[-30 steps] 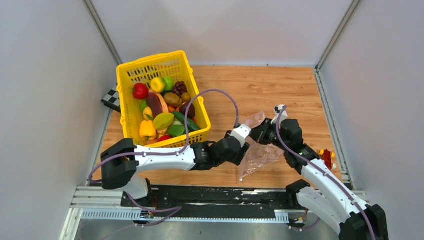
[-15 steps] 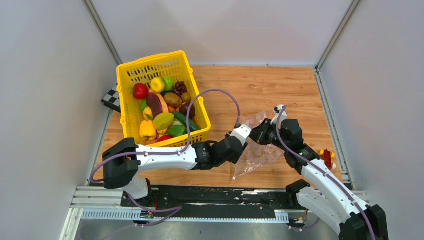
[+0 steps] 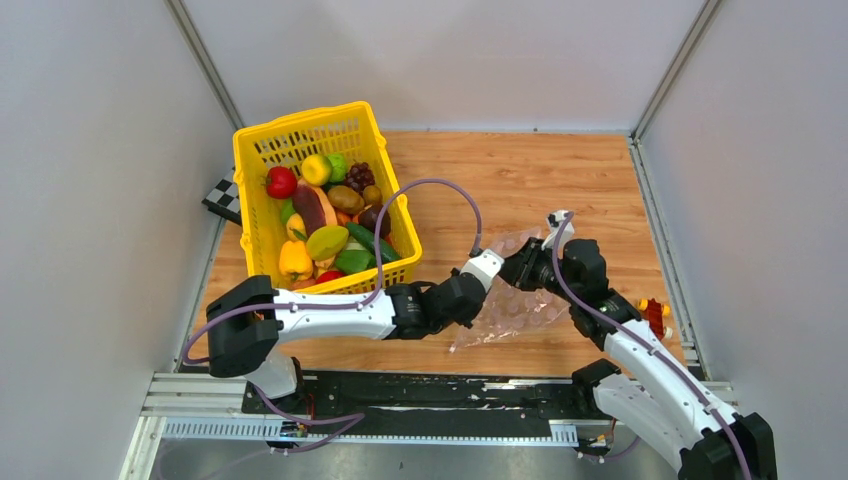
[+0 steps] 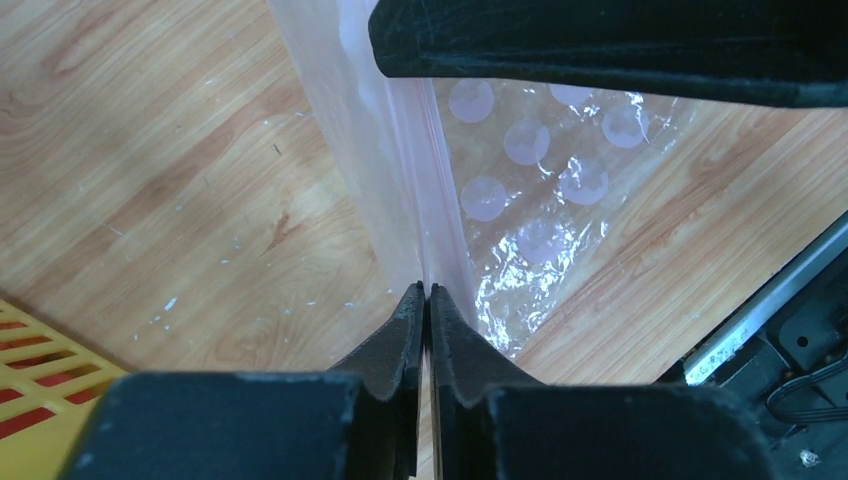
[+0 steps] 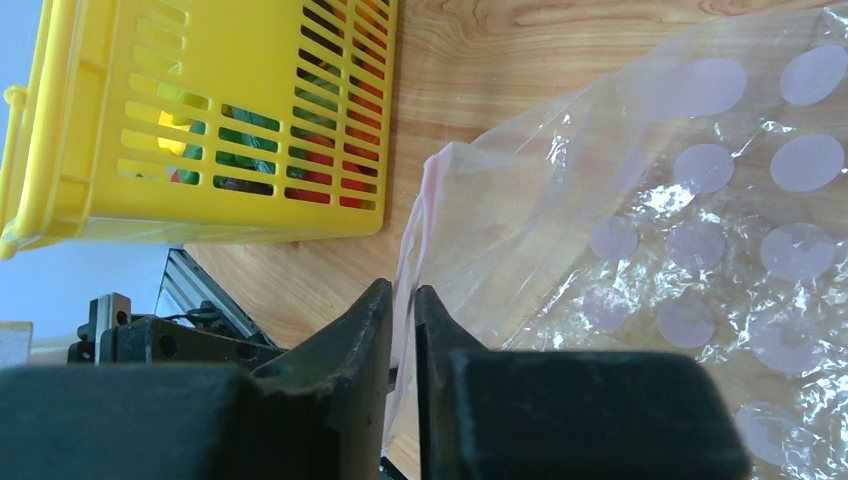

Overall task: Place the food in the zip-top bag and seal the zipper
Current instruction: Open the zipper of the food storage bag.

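The zip-top bag (image 3: 512, 312), clear with white dots, hangs low over the wooden table between my two grippers. My left gripper (image 3: 486, 298) (image 4: 427, 290) is shut on the zipper (image 4: 415, 200), the pale pink strip that runs away from its tips. My right gripper (image 3: 516, 272) (image 5: 403, 290) stands open by a narrow gap, and the bag's pink edge (image 5: 425, 200) passes loosely through it. The bag (image 5: 700, 230) holds nothing that I can see. The food (image 3: 325, 240) lies piled in the yellow basket (image 3: 250, 170) at the back left.
The basket's slotted wall (image 5: 250, 60) is close on the left of the right wrist view. Small orange-red blocks (image 3: 655, 318) sit by the right wall. A black-and-white board (image 3: 222, 198) lies left of the basket. The black rail (image 3: 420, 392) runs along the near edge.
My left gripper has closed on the zipper strip. The right jaws have parted slightly. The bag's loose corner has swung a little to the left.
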`<state>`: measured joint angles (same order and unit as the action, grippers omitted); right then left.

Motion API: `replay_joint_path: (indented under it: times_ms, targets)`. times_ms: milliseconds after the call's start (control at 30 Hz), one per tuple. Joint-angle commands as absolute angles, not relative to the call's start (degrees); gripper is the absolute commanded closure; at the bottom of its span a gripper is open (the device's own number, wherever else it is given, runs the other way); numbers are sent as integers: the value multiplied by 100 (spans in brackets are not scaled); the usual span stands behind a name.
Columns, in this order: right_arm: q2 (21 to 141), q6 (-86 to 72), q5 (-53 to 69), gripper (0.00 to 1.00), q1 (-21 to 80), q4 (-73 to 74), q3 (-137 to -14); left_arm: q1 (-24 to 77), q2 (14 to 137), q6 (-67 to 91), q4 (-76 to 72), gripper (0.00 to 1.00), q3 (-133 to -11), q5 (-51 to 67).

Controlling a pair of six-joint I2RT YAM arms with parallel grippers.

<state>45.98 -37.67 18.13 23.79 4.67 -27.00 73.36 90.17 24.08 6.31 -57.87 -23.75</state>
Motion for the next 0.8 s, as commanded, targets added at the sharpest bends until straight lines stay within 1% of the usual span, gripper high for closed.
replay_joint_path:
  times_ms: [0,33,100,167,233,400,767]
  targets:
    - [4428,-3447,1944,81,2373,483,-2860,7356,9015,2419,665,93,-6183,-2566]
    - [4401,-3410,1995,75,2372,480,-2857,7363,9017,2434,676,93,-6231,-2574]
    - [4364,-3308,2134,67,2377,480,-2864,7357,9018,2471,685,94,-6291,-2597]
    - [4343,-3211,2228,62,2410,501,-2887,7362,9009,2527,696,95,-6345,-2629]
    - [4351,-3108,2254,60,2467,590,-2929,7359,8986,2575,722,95,-6409,-2659]
    - [4299,-2920,2135,59,2540,861,-3041,7361,8956,2663,816,96,-6503,-2827]
    - [4070,-2401,2499,60,2612,930,-2968,7323,8874,2975,806,98,-6543,-2752]
